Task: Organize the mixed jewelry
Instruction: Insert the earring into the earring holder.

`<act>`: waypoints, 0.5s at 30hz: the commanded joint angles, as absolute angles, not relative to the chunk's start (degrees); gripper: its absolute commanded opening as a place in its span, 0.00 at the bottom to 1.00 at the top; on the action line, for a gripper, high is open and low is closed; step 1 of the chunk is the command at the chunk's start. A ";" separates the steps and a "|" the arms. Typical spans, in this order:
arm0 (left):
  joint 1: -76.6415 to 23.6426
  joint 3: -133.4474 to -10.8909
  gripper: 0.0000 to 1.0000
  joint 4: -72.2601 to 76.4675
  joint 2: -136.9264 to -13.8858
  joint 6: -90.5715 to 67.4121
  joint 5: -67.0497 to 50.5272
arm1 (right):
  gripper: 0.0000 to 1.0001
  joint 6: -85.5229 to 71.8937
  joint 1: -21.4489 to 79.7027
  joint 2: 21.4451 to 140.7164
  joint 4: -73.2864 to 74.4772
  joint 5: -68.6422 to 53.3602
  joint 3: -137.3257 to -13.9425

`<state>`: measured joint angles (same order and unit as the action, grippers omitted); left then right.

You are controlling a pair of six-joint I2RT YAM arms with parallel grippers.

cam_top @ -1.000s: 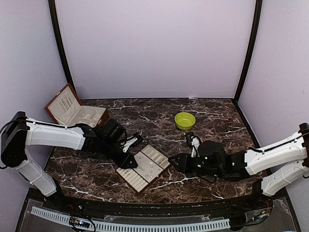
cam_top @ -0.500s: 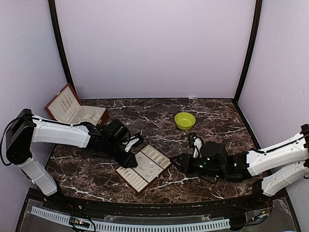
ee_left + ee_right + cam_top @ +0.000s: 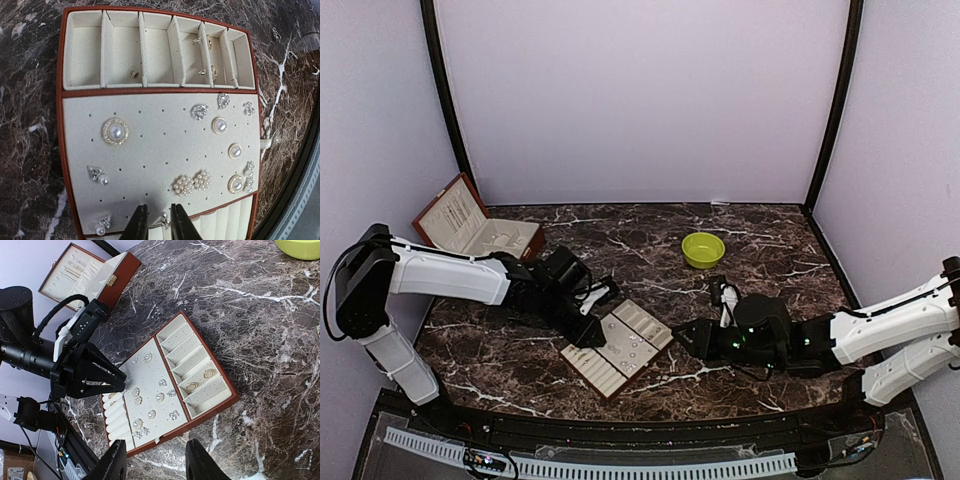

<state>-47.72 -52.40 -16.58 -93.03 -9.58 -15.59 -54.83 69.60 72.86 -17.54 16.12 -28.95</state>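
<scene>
Over the last second we log almost no motion. The left gripper (image 3: 159, 222) stays at the pad edge of the tray (image 3: 64, 150), jaws narrowly apart astride one small stud (image 3: 163, 217); whether it is pinched, we cannot tell. The right gripper (image 3: 157, 460) waits part open and empty, near the tray's opposite side. The mixed jewelry (image 3: 115, 131) lies on the tray's pad and in its slots. Judgement: a fine stud placement is underway.

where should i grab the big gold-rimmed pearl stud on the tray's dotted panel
Likely by its gold rim, pinched at opposite edges, coming straight down from above. The big pearl stud sits flat, face up on the dotted panel, with bare panel all round it; the pearl dome looks slippery.
</scene>
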 commanded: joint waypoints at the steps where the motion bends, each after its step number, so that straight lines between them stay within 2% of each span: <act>1: -47.48 -53.25 0.17 -17.58 -93.34 -8.79 -16.49 | 0.42 -55.33 70.14 73.61 -19.07 16.68 -28.47; 15: -47.52 -52.73 0.13 -17.32 -93.95 -9.12 -17.41 | 0.42 -55.46 70.13 74.60 -18.80 16.99 -28.63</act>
<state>-47.72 -52.40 -16.60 -93.86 -9.43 -16.47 -55.18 69.65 74.11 -17.50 16.21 -28.95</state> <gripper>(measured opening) 0.131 0.419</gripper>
